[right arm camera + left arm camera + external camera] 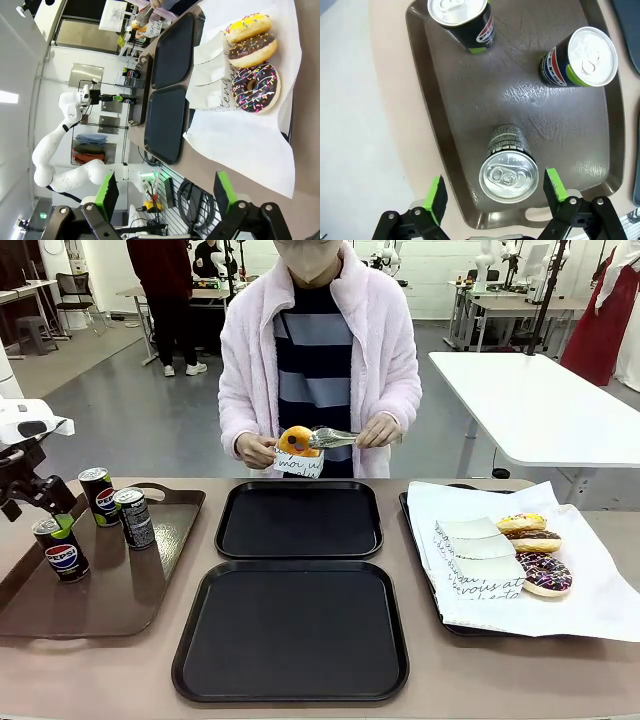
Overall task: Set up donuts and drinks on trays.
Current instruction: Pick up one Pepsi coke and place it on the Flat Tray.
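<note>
Left wrist view shows the left tool (494,176) spread wide astride a Pepsi can (508,169), not gripping it.

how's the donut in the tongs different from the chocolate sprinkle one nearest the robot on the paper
Glaze: the tong-held donut is orange-yellow; the sprinkle donut is chocolate with coloured sprinkles.
Pose: the tong-held donut is tilted up above the table, gripped by the person's tongs over a paper holder; the sprinkle donut lies flat on the white paper.
Shared: both are ring donuts.
</note>
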`<action>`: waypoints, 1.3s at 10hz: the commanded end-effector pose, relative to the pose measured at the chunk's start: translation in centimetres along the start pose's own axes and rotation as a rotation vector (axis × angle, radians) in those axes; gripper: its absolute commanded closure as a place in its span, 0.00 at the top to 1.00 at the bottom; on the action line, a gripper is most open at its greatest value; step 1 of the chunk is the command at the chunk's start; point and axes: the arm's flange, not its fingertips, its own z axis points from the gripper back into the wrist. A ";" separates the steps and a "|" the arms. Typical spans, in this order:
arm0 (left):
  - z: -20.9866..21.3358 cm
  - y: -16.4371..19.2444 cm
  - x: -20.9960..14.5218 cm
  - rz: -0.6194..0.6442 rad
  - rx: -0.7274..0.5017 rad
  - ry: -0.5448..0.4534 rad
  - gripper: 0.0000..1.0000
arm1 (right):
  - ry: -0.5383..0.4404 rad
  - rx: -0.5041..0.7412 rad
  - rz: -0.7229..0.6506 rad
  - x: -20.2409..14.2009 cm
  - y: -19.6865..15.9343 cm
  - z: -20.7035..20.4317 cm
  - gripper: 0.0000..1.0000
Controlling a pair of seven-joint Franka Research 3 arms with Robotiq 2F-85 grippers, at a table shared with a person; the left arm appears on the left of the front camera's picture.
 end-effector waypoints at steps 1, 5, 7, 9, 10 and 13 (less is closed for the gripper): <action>0.7 0.2 -0.5 -0.006 -0.052 0.006 1.00 | -0.005 0.009 0.004 0.0 0.0 0.1 1.00; 0.3 0.2 -0.3 0.008 -0.015 0.009 1.00 | -0.005 0.009 0.004 0.0 0.0 0.1 1.00; -0.2 -1.5 -0.4 -0.002 0.027 0.024 1.00 | -0.005 0.009 0.004 0.0 0.0 0.1 1.00; -1.6 -2.1 0.1 0.019 0.065 0.067 1.00 | -0.005 0.009 0.004 0.0 0.0 0.1 1.00; -2.7 -2.1 0.4 0.040 0.073 0.082 1.00 | -0.005 0.009 0.004 0.0 0.0 0.1 1.00; -3.2 -2.0 0.8 0.075 0.058 0.084 0.41 | -0.005 0.009 0.004 0.0 0.0 0.1 1.00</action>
